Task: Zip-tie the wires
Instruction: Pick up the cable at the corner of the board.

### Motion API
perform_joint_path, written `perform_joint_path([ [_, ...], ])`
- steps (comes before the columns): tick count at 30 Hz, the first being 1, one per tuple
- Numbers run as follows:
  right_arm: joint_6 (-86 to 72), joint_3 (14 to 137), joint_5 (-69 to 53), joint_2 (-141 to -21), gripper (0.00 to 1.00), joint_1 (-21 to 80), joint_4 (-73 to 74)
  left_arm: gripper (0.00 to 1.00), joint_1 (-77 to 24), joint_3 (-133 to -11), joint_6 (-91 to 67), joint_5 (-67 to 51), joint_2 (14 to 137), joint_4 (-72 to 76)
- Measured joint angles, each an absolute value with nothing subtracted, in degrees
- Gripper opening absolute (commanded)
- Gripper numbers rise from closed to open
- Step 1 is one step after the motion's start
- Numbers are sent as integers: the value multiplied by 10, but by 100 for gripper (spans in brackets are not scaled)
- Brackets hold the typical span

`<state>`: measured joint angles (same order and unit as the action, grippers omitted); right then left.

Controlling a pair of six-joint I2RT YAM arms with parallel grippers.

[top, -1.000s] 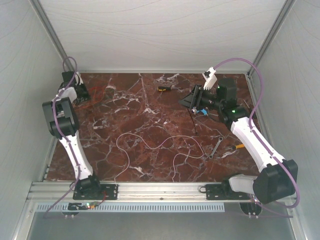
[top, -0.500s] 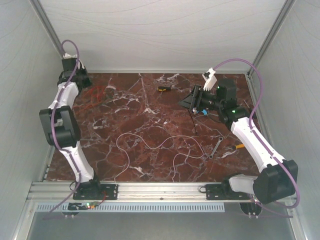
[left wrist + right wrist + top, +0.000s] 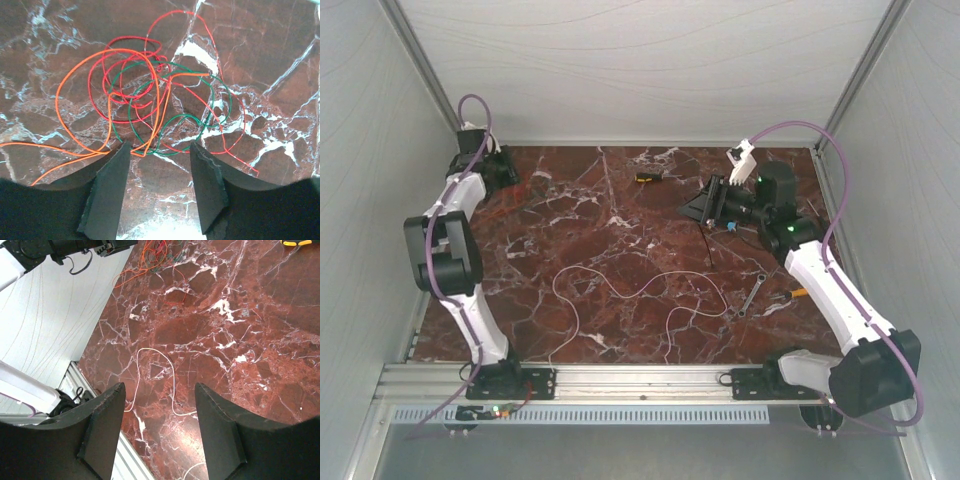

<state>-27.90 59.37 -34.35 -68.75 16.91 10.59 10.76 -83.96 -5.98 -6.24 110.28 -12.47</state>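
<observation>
The red-brown marble table (image 3: 620,200) fills the middle of the overhead view. The left arm (image 3: 450,250) runs up the left edge of that frame to the upper-left corner of the table, and the right arm (image 3: 820,275) slants from the lower right toward the upper right. The left claw (image 3: 159,150) stands with its two dark fingers apart and nothing between them, over the near edge of the tangled wires (image 3: 159,100). These red, orange and green strands curl in overlapping loops across the upper half of the left wrist view. The right claw (image 3: 159,390) is likewise spread apart and empty, above bare marble. A long white wire (image 3: 660,275) lies apart from the tangle, meandering across the lower middle of the overhead frame. The zip tie (image 3: 704,248), a thin black strip, lies on the table just below the right claw in that frame, right of centre. A small wrench (image 3: 752,296) lies lower right of it, and a black-and-yellow tool (image 3: 647,178) sits near the top centre.
</observation>
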Motion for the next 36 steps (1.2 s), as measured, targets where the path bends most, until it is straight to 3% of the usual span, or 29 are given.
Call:
perform_joint_path([
  [3, -279, 592, -343, -686, 55, 170, 110, 53, 100, -840, -57, -64, 1121, -124],
  [11, -267, 592, -335, -667, 55, 171, 141, 37, 71, -853, -49, -22, 1182, -120],
  [36, -253, 592, -331, -656, 55, 171, 165, 25, 80, -886, -47, 43, 1197, -94],
])
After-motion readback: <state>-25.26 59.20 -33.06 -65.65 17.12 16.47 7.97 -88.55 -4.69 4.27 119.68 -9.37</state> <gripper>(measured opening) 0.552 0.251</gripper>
